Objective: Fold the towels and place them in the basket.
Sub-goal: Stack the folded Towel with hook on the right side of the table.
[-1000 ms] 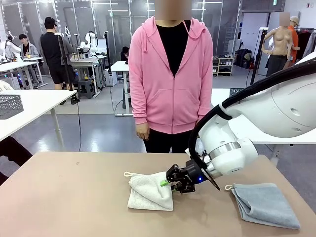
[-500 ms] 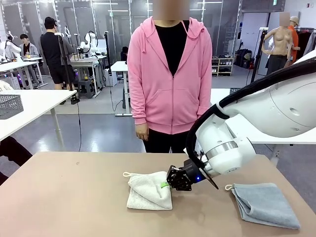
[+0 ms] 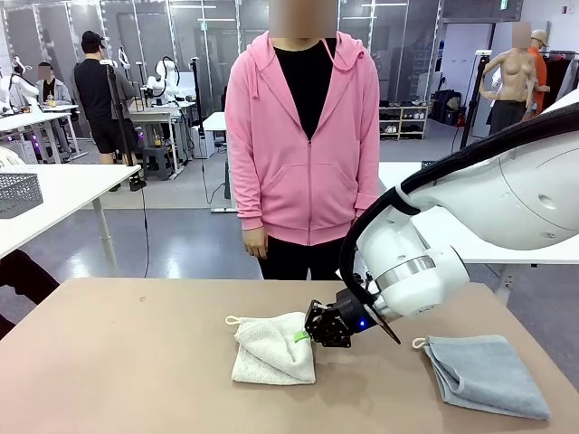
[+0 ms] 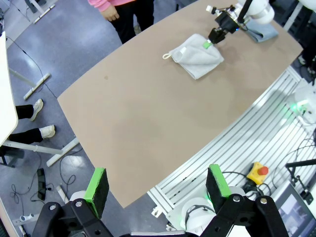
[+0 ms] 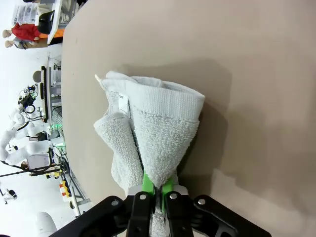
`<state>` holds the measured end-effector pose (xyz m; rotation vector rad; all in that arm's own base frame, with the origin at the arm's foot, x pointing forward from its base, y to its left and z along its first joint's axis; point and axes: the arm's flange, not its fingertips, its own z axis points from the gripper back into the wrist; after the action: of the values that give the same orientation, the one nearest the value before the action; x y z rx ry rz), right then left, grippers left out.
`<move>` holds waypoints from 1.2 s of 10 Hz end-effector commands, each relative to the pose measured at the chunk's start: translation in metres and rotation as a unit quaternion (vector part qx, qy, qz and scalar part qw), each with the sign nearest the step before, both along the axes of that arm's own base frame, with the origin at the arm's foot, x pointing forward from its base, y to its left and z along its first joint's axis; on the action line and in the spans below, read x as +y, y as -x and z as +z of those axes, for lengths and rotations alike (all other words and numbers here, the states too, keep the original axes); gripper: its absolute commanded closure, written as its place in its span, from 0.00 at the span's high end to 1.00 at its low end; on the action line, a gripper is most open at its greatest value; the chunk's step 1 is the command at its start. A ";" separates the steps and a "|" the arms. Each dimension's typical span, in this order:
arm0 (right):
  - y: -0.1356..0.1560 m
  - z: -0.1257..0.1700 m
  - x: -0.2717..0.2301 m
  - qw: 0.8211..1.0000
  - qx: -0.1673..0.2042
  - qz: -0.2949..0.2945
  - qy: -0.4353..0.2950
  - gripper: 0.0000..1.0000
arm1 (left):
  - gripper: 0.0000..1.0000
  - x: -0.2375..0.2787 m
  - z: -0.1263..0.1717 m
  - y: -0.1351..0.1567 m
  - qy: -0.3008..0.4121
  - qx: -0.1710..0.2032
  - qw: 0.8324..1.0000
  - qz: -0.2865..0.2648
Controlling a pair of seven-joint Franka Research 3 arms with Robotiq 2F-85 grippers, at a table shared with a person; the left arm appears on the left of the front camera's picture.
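We see the cream towel (image 3: 273, 358) lying folded near the middle of the desk (image 3: 127, 362), and our right hand (image 3: 312, 336) is clamped tight on the towel's right edge, the cloth pinched between its green pads. To the right of that towel, well apart, lies the blue-grey towel (image 3: 488, 372), folded. Our left hand (image 4: 157, 186) hangs high above the desk, jaws spread wide, holding nothing.

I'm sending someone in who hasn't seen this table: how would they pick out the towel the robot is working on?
On the tan table, look near the middle, in front of the person in the pink hoodie. The cream-white terry towel lies there, folded, its right corner pinched in the right gripper. The other towel, pale blue-grey, lies untouched at the table's right end.
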<state>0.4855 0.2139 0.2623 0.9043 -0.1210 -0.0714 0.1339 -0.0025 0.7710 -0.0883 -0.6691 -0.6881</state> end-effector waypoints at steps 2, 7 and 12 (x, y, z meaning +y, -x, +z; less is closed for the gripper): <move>-0.002 -0.004 0.000 1.000 -0.004 0.005 -0.004 0.00 | 1.00 -0.001 0.002 0.002 -0.001 -0.003 1.000 -0.004; 0.009 0.125 0.015 0.987 -0.115 0.036 0.102 0.07 | 1.00 -0.001 0.002 0.002 -0.001 -0.003 1.000 -0.004; 0.040 0.179 0.015 0.970 -0.184 0.066 0.143 0.07 | 1.00 -0.001 0.002 0.002 -0.001 -0.003 1.000 -0.004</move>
<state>0.4506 0.2404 0.4401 0.6197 -0.4246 0.2874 0.1339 -0.0025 0.7710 -0.0883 -0.6689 -0.6882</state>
